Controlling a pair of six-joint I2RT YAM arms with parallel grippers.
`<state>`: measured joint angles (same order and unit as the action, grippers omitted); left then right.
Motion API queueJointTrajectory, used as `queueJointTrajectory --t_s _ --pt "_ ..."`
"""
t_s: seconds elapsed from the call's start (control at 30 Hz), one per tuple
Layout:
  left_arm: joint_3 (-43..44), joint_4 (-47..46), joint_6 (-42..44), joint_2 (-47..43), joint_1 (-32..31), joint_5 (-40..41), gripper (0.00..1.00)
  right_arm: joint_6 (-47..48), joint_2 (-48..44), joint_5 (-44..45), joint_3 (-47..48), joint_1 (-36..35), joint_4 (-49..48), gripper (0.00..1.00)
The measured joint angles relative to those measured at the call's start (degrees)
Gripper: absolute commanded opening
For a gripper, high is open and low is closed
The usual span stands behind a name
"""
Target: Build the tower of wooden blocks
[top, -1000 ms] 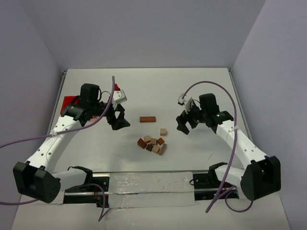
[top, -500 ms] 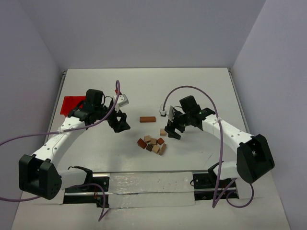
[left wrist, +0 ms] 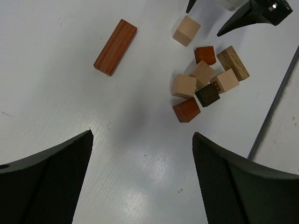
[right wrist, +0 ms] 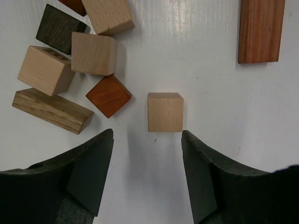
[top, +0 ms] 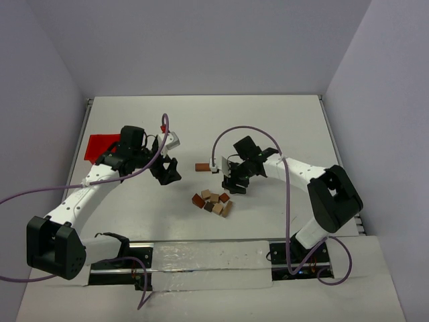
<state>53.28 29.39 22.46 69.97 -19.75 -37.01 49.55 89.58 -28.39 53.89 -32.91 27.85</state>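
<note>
- At the far left, the red plastic bin [top: 100, 144] sits behind your left arm, and nothing in view shows it having any part in the next move.
- Your left gripper [top: 165, 171] hangs with its jaws spread wide and nothing between them. From its wrist camera, every block lies ahead of the fingers and well apart from them.
- The reddish-brown flat wooden bar [top: 206, 167] lies alone on the white table [top: 281, 121] between the two grippers. In the top view its long axis runs left to right. Nothing is stacked on it, so I judge the wood block tower not yet begun and this bar its likely base.
- The heap of small tan, reddish-brown and dark brown wood blocks [top: 213, 202] sits just nearer the arm bases than the bar, bunched and touching one another.
- Your right gripper [right wrist: 147, 135] is the nearer claw. Its jaws stand apart, a little wider than a cube, and they pinch nothing.
- The lone light tan wooden cube [right wrist: 165, 112] lies just ahead of that gap, slightly toward the right finger. Its faces are square to the fingers, and it is clear of the reddish-brown cube [right wrist: 108, 95] beside it.
- You would likely need to reach forward a little before closing. From the cube, the bar lies ahead and to the right in the right wrist view.
</note>
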Motion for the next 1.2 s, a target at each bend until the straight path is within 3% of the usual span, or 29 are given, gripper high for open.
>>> queueJointTrajectory --t_s 0.17,0.4,0.47,0.57,0.63,1.2 --pt "0.0 -0.1 0.0 0.0 0.0 1.0 0.92 1.5 2.1 1.0 0.9 -0.9 -0.4 0.51" --pt "0.0 -0.3 0.0 0.0 0.0 1.7 0.92 2.4 3.5 2.0 1.7 -1.6 -2.2 0.5" --pt "0.0 -0.4 0.0 0.0 0.0 1.9 0.92 2.5 3.6 2.2 1.7 -1.8 -2.7 0.54" --pt "0.0 -0.6 0.0 0.0 0.0 2.1 0.93 2.7 3.8 2.7 1.7 -2.3 -3.0 0.71" --pt "0.0 -0.6 0.0 0.0 0.0 2.1 0.92 3.1 4.1 3.0 1.7 -2.6 -3.1 0.73" --pt "0.0 -0.6 0.1 0.0 0.0 2.1 0.92 4.2 6.5 4.2 4.5 -2.9 -2.5 0.69"
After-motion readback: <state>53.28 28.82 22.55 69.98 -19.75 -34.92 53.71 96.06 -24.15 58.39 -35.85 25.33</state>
